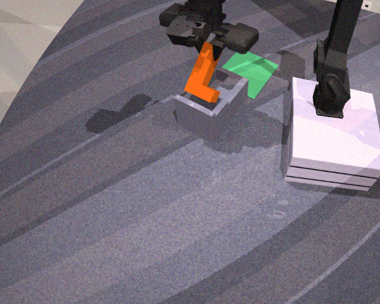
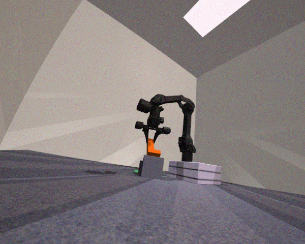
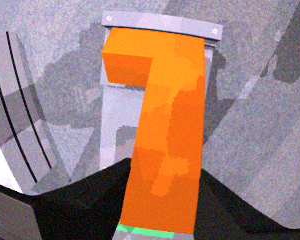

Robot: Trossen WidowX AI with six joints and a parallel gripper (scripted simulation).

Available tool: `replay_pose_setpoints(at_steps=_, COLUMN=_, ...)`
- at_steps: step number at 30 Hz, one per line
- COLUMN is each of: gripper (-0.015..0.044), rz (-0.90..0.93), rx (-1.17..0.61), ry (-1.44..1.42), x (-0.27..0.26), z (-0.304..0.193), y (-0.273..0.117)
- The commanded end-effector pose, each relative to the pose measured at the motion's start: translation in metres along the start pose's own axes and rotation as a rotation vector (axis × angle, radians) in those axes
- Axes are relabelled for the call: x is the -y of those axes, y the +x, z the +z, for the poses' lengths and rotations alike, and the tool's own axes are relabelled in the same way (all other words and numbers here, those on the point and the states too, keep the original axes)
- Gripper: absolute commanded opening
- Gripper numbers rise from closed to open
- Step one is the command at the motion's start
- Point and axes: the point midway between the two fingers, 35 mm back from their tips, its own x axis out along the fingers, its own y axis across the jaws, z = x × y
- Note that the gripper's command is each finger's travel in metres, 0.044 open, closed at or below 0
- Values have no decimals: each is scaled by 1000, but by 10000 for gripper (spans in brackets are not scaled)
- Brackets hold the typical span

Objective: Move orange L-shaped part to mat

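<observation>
Above the grey tray [image 1: 231, 98], pincer [image 1: 212, 49] clamps the hanging orange L-shaped part [image 1: 201, 76].

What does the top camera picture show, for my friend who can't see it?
A black robot gripper pinches the top end of an orange L-shaped part, holding it upright above the open pocket of a grey tray. A flat green mat lies just beyond the tray, and the arm's base stands on a white block.
</observation>
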Motion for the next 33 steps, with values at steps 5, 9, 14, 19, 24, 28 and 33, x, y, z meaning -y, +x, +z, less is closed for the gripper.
replay_pose_setpoints(at_steps=5, gripper=0, rz=-4, rx=4, ry=0, x=0, z=-9, y=-2)
replay_pose_setpoints(at_steps=9, gripper=0, rz=-4, rx=3, ry=0, x=-1, z=-26, y=-1)
replay_pose_setpoints(at_steps=14, gripper=0, rz=-3, rx=0, ry=-1, x=-2, z=-46, y=0)
replay_pose_setpoints(at_steps=19, gripper=0, rz=-3, rx=-2, ry=-1, x=-3, z=-67, y=0)
replay_pose_setpoints(at_steps=24, gripper=0, rz=-3, rx=-4, ry=-1, x=-5, z=-87, y=0)
replay_pose_setpoints(at_steps=28, gripper=0, rz=-3, rx=-6, ry=-1, x=-6, z=-103, y=0)
replay_pose_setpoints(at_steps=33, gripper=0, rz=-3, rx=-8, ry=-1, x=-8, z=-123, y=0)
